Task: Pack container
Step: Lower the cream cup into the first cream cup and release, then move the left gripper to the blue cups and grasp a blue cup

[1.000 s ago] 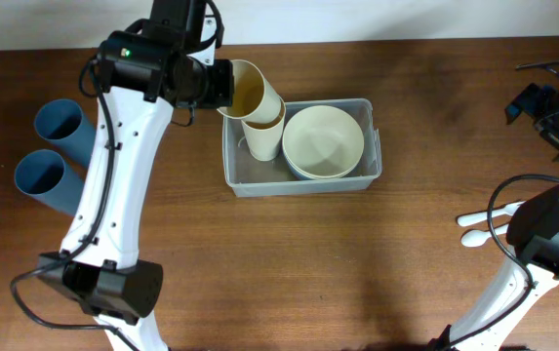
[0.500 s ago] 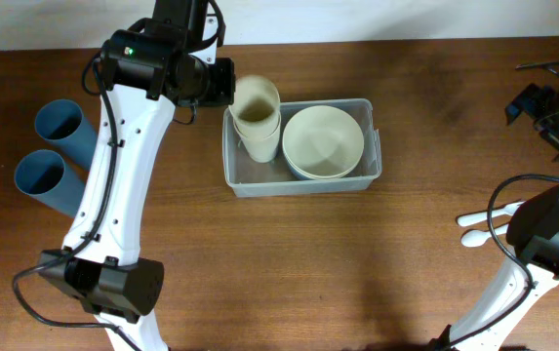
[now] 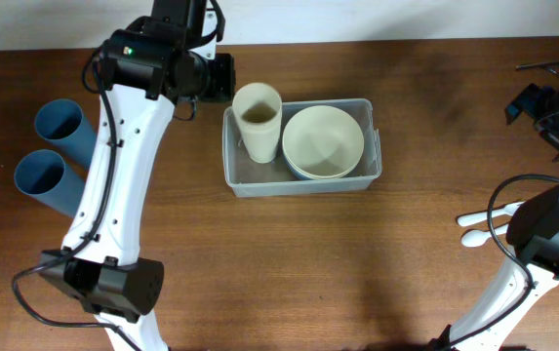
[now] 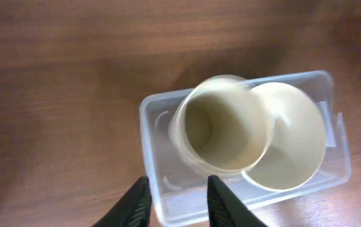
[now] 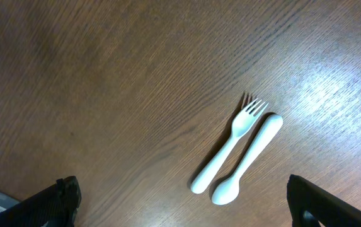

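As seen overhead, the container (image 3: 299,185) on the tabletop (image 3: 357,263) is holding the cream cup (image 3: 257,117) upright beside the bowl (image 3: 324,141). Left wrist: my left end effector (image 4: 178,184) is standing parted, empty; I am favouring a sideways move to the left, away from the cup. Right wrist: my right end effector (image 5: 180,189) is gaping over the fork (image 5: 230,142).

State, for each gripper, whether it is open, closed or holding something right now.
Left gripper: open, holding nothing, near the cream cup in the container.
Right gripper: wide open, empty, above the fork and spoon.
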Motion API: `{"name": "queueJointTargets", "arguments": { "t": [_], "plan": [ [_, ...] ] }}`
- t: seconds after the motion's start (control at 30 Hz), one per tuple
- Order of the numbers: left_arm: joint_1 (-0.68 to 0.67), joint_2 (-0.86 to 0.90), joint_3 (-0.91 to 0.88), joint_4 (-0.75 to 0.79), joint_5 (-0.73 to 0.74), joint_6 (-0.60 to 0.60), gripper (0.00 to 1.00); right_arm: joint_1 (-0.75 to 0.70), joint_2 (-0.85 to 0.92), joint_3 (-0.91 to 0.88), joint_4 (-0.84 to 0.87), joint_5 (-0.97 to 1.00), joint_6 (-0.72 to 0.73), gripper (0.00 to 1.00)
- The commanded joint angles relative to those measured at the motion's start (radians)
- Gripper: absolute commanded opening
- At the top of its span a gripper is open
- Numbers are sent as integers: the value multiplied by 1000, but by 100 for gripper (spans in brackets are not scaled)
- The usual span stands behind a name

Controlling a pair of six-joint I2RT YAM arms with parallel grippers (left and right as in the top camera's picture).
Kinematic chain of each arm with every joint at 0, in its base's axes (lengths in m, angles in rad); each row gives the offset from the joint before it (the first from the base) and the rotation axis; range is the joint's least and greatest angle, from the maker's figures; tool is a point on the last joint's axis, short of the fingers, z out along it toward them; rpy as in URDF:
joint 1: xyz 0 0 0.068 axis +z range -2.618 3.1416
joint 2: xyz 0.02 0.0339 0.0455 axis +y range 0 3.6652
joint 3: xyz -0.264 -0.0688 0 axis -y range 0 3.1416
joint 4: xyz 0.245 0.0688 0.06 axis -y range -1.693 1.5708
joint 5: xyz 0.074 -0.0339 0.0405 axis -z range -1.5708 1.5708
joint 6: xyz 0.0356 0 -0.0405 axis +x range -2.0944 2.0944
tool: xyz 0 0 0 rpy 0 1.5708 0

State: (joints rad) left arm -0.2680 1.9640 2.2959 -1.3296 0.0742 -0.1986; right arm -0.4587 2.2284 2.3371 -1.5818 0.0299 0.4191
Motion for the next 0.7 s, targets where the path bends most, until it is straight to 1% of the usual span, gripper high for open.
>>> {"name": "queueJointTargets", "arguments": {
  "t": [0.0, 0.07, 0.1, 0.2, 0.27, 0.3, 0.33, 0.47, 0.5, 0.67],
  "plan": [
    [58, 4, 90, -79, -153, -90, 33, -6, -11, -4, 1, 16, 8, 99],
    [100, 4, 118, -160, -272, -222, 34, -6, -11, -4, 1, 16, 8, 99],
    [122, 4, 126, -198, -307, -279, 34, -6, -11, -4, 1, 16, 8, 99],
    [213, 4, 134, -304, -332, -412, 35, -6, -11, -4, 1, 16, 8, 99],
    [272, 4, 133, -351, -333, -465, 35, -6, -11, -4, 1, 16, 8, 99],
    [303, 4, 130, -358, -327, -469, 35, -6, -11, -4, 1, 16, 8, 99],
    [328, 4, 127, -358, -317, -462, 41, -6, -11, -4, 1, 16, 8, 99],
    [435, 4, 111, -358, -306, -414, 43, -6, -11, -4, 1, 16, 8, 99],
    [457, 4, 103, -358, -303, -407, 47, -6, -11, -4, 1, 16, 8, 99],
    [568, 4, -14, -358, -265, -399, 48, -6, -11, -4, 1, 16, 8, 99]
  ]
}}
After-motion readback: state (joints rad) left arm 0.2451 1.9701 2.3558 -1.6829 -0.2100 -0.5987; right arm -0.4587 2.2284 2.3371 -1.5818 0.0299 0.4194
